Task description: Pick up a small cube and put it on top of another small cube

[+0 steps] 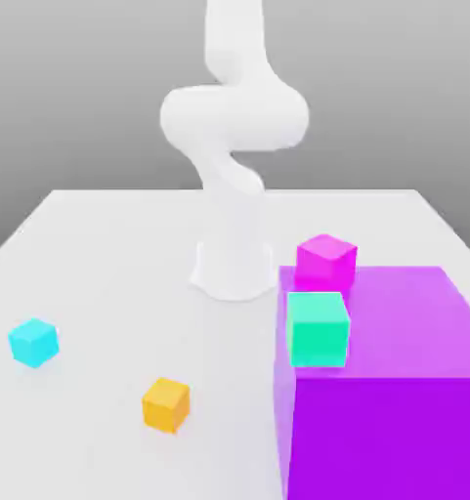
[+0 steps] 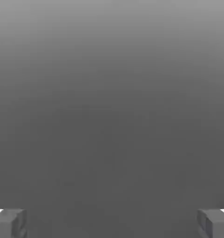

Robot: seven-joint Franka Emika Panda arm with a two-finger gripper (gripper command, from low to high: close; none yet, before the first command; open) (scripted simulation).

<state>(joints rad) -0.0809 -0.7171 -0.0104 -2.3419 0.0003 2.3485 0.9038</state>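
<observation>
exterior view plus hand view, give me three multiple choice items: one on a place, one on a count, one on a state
1. Where does the green-teal cube rest?
A. on the large purple block
B. on the orange cube
C. on the bare white table

2. How many small cubes sit directly on the table surface?
A. one
B. two
C. four

3. How do the fingers of the end effector stand?
A. spread wide, nothing between
B. shut together
C. closed on a cube

Key: 1 A, it sits on the block's top near its corner. 2 B, the small cyan cube and the orange one. 3 A, the hand view shows a wide bare gap.
</observation>
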